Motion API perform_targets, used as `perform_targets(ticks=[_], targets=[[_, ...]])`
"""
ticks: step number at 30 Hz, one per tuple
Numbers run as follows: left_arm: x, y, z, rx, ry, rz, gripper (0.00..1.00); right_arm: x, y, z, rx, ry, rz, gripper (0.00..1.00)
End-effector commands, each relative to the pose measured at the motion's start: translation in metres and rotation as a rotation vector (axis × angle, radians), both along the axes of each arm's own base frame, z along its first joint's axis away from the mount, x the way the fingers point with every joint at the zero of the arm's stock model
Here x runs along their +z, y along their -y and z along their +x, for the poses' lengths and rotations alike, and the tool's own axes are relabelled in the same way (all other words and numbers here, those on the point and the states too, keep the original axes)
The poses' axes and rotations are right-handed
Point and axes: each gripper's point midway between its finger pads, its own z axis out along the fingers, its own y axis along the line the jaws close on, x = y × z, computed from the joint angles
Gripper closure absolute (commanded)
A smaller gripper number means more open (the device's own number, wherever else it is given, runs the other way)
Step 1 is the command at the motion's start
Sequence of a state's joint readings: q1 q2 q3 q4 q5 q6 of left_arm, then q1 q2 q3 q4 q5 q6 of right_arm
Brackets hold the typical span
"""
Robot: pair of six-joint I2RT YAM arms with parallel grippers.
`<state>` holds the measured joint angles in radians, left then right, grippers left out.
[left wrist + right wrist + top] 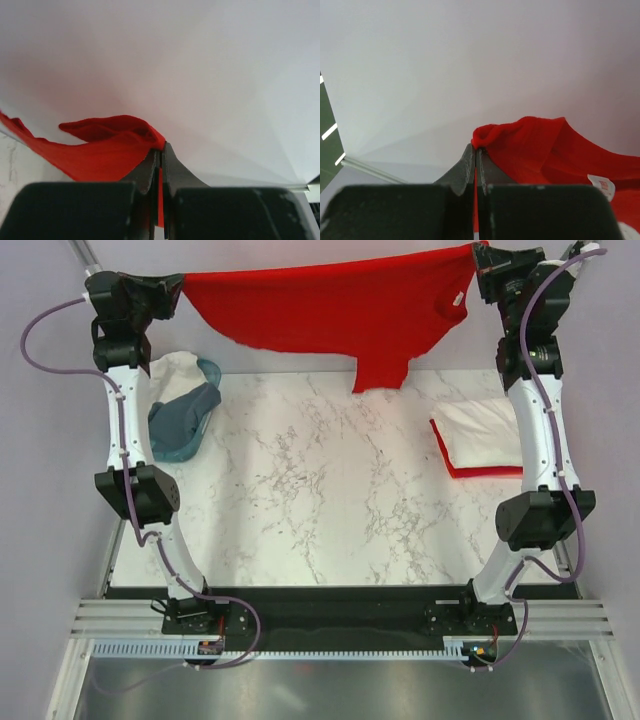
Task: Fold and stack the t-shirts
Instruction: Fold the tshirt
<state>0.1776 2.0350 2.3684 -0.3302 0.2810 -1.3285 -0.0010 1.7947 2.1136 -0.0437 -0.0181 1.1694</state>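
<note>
**Step in hand.** The arms are spreading the red t-shirt in the air, which I judge to be preparation for laying it flat and folding it. The garment is hanging stretched above the far edge of the table. One sleeve is drooping toward the table's far middle, and I cannot tell whether it is touching the surface.

**Grippers.**
- The left gripper is clamping one end of the shirt above the table's far left corner. Its jaws are pressed together, with a strip of red cloth showing between them.
- The right gripper is pinching the opposite end above the table's far right corner. Its jaws are likewise closed on fabric, near the collar label.

**Other items.**
- A folded white t-shirt is lying on a folded red tee at the table's right edge.
- A teal basket is sitting at the table's far left, holding white cloth and grey cloth.

**Next move, as judged.** Both arms should be lowering together toward the middle of the table while holding tension, so that the shirt lands flat. The drooping sleeve is the risk, since it may bunch underneath.
</note>
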Motion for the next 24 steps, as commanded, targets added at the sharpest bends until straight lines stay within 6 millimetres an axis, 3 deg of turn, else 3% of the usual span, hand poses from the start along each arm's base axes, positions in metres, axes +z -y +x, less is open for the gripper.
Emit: perform_targets(ticks=[1,2,3,4,5,7,8,10,11,13,14,16,17,19,20,22,23,24], targets=[[-0.004,-0.004,0.017,-0.062,0.056,-0.028,0.98,-0.008,-0.007,0.004,0.121,0.048,0.024,1.0],[-0.015,-0.003,0.022,-0.071,0.047,-0.016,0.98,-0.028,-0.008,0.011,0.137,0.017,0.031,1.0],[-0.023,-0.003,0.024,-0.078,0.045,-0.003,0.98,-0.03,-0.009,0.007,0.151,0.045,0.035,1.0],[-0.031,-0.001,0.024,-0.087,0.038,0.018,0.98,-0.047,-0.011,0.009,0.179,0.027,0.035,1.0],[-0.065,-0.001,0.03,-0.093,-0.02,0.016,0.98,-0.091,-0.012,0.017,0.189,-0.054,0.052,1.0],[-0.079,0.0,0.025,-0.103,-0.02,0.059,0.98,-0.117,-0.016,0.014,0.22,-0.08,0.045,1.0],[-0.118,-0.001,0.025,-0.103,-0.095,0.056,0.98,-0.152,-0.017,0.013,0.222,-0.147,0.041,1.0],[-0.139,0.0,0.018,-0.099,-0.096,0.084,0.98,-0.182,-0.017,0.008,0.22,-0.198,0.04,1.0],[-0.174,0.0,0.006,-0.088,-0.16,0.069,0.98,-0.213,-0.017,0.0,0.211,-0.256,0.047,1.0],[-0.2,0.003,-0.005,-0.091,-0.179,0.063,0.98,-0.241,-0.014,-0.008,0.195,-0.298,0.045,1.0],[-0.223,0.005,-0.017,-0.094,-0.211,0.059,0.98,-0.265,-0.013,-0.015,0.191,-0.344,0.045,1.0],[-0.244,0.008,-0.029,-0.106,-0.245,0.074,0.98,-0.298,-0.012,-0.025,0.187,-0.413,0.019,1.0],[-0.268,0.01,-0.04,-0.11,-0.295,0.07,0.98,-0.304,-0.013,-0.03,0.188,-0.427,0.006,1.0],[-0.279,0.012,-0.053,-0.105,-0.315,0.071,0.98,-0.335,-0.013,-0.042,0.188,-0.496,-0.008,1.0],[-0.3,0.014,-0.065,-0.106,-0.358,0.059,0.98,-0.342,-0.013,-0.047,0.187,-0.51,-0.015,1.0],[-0.307,0.018,-0.078,-0.11,-0.365,0.06,0.98,-0.375,-0.013,-0.063,0.186,-0.586,-0.019,1.0],[-0.324,0.021,-0.091,-0.114,-0.4,0.053,0.98,-0.381,-0.014,-0.07,0.185,-0.595,-0.018,1.0],[-0.326,0.022,-0.096,-0.113,-0.39,0.059,0.98,-0.386,-0.014,-0.075,0.185,-0.595,-0.012,1.0]])
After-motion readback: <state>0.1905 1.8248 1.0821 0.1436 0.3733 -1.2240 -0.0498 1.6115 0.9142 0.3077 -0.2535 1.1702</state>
